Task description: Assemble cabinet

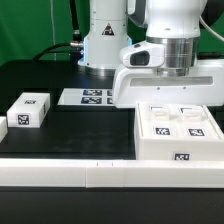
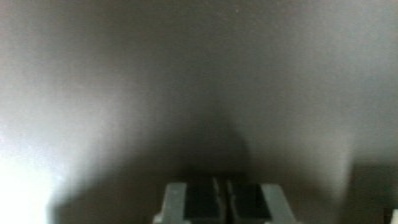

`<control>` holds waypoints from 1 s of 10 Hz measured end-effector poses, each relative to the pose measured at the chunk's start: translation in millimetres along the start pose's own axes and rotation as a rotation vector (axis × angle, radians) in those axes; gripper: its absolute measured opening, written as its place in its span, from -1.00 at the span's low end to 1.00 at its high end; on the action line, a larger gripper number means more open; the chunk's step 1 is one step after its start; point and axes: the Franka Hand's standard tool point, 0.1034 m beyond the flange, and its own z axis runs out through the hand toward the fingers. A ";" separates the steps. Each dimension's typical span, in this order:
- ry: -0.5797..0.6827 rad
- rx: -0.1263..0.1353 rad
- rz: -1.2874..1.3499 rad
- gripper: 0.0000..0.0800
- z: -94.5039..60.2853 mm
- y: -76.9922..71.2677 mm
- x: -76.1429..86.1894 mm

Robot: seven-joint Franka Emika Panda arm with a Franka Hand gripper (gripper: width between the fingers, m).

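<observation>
The cabinet (image 1: 178, 128) is a large white box with black-and-white tags, lying at the exterior view's right near the table's front edge. My gripper (image 1: 166, 72) is down just beyond the cabinet's far side, and its fingertips are hidden there. In the wrist view the fingers (image 2: 192, 200) stand together with only a thin line between them, and nothing shows between them. My gripper (image 2: 224, 188) faces a blurred pale grey surface (image 2: 196, 90) that is very close.
A lone small white tagged block (image 1: 27, 110) lies at the exterior view's left. The marker board (image 1: 88, 96) lies flat at the back middle, in front of the arm's base (image 1: 105, 40). The table (image 1: 80, 130) is black with a white front edge.
</observation>
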 end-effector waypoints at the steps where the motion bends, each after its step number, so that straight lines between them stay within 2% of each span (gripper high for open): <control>1: 0.000 0.000 0.000 -0.99 0.0 -0.1 -0.1; 4: 0.000 0.000 0.000 -0.99 -0.2 -0.1 -0.1; 7: 0.006 0.000 -0.005 -0.99 -21.6 -0.8 5.3; 8: 0.018 0.001 -0.011 -0.99 -40.7 -1.3 9.6; 9: 0.017 0.001 -0.012 -0.99 -48.6 -1.6 11.3; 10: 0.013 0.001 -0.012 -0.99 -44.4 -1.5 9.3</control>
